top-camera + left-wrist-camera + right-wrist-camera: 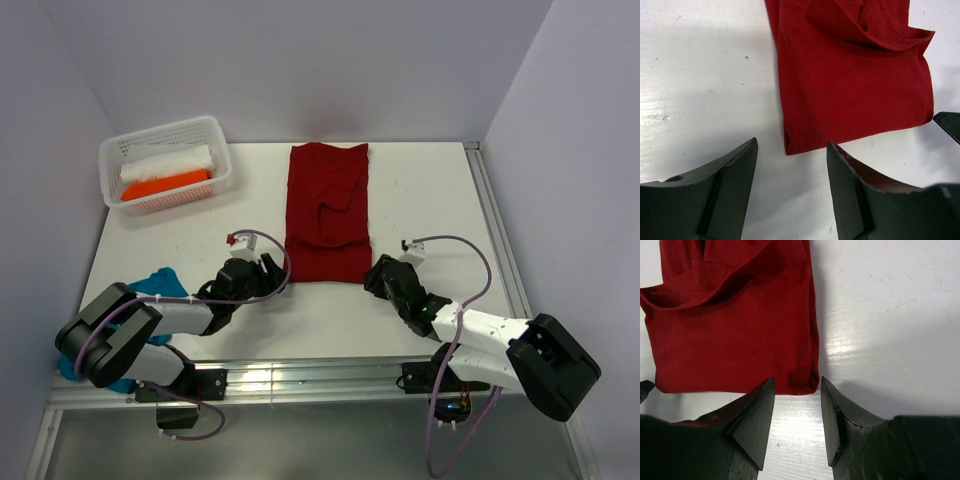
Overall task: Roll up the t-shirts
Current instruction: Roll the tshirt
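White flat table [440, 200] carries everything, and both arms are bolted at its near edge. Left black arm [120, 335] reaches from the near left corner toward the middle. Right arm [500, 345], black and white, reaches in from the near right corner.

A dark red cloth t-shirt [327, 210] lies in the middle of the table, folded into a long narrow strip. It runs from close to the far edge toward the near edge. A sleeve or flap is folded over on top of it, and the lower end is straight and flat.

A white perforated plastic basket [224, 160] stands in the far left corner. Inside it lie a white rolled cloth shirt [168, 163] on the far side and an orange rolled cloth shirt [165, 186] on the near side, next to each other.

A teal-blue cloth shirt [160, 283] lies as a crumpled heap at the near left corner, partly hidden under the left arm.

The left gripper [790, 145] is low over the table at the near left corner of the red strip. Its two dark fingers stand apart and hold nothing. The cloth corner lies just in front of the gap between them.

The right gripper [797, 380] is at the near right corner of the strip. Its fingers are also apart, a little narrower. The cloth corner sits right at the gap between the tips, but it is not pinched.
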`<state>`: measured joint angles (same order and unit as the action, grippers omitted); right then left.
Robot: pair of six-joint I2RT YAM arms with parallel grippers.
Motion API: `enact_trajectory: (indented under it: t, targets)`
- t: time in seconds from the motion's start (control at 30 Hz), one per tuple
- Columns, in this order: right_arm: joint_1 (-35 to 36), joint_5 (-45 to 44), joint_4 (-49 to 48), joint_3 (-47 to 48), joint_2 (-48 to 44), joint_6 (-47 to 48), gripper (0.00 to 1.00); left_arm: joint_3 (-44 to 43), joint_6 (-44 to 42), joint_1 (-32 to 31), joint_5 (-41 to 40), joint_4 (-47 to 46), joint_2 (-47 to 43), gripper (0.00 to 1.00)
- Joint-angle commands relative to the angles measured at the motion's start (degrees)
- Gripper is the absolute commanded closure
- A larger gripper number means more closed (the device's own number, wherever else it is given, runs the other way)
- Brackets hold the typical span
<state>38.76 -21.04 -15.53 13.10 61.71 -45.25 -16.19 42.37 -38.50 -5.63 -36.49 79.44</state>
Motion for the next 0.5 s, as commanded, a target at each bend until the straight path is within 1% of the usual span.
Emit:
enact_trajectory:
  t: [0.0, 0.1, 0.27, 0.47]
  targets:
    - [0.3, -1.5, -4.1, 0.3, 0.8, 2.1, 0.52, 0.0, -1.4, -0.3, 0.9, -6.1, 1.2, 0.37]
    - [0.3, -1.4, -2.9, 1.9, 4.2, 1.7, 0.53, -0.9, -1.7, -0.3, 1.1, -6.3, 2.5, 0.39]
    - [0.3, -1.5, -2.3, 2.6, 5.5, 1.2, 0.55, -1.6, -2.2, -0.4, 1.1, -5.9, 4.1, 0.41]
    - [0.3, -0.9, -3.7, 2.9, 6.9, 1.9, 0.57, -2.5, -2.6, -0.3, 1.8, -6.0, 5.5, 0.43]
